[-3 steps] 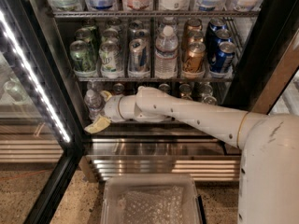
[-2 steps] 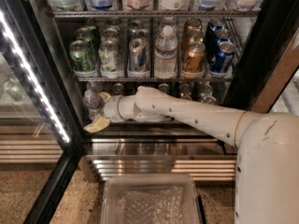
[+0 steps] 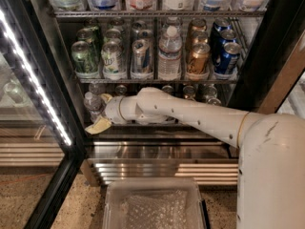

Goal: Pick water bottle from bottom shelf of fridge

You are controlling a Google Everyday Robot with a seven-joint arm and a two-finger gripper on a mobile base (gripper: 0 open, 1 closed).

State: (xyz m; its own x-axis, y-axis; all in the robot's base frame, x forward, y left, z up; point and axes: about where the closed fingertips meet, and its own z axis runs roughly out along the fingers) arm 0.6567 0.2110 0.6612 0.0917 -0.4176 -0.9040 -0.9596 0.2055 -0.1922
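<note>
- Camera view looks slightly down into the fridge (image 3: 267, 42), its glass door swung open to the left, with the white LED strip (image 3: 35, 80) running down the left door post.
- Robot's white arm (image 3: 190, 116) comes in from the right edge and lies across the width of the bottom shelf (image 3: 133, 136), just above the shelf's silver front edge.
- A clear plastic bin (image 3: 112, 194) sits on the floor before the fridge's ribbed steel base, below the shelf's front edge.
- On the rack above stand rows of cans (image 3: 85, 56) and a taller labelled bottle (image 3: 170, 54); neither is the target.
- The gripper (image 3: 99, 112) is at the shelf's front left corner. Its two pale yellow fingers (image 3: 97, 126) are spread apart, one on the near side and one on the far side of the bottle, so the pincer reads as wide and not holding anything; whether a pad touches the plastic cannot be told.
- The water bottle (image 3: 91, 104), small, clear and white-capped, stands upright in the leftmost lane, close to the shelf's left edge, and appears to rest on the rack.
- Progress, as a judgement: the reach and the lining-up look done. Closing on the bottle, lifting it off the rack and drawing it out past the front edge are left.
</note>
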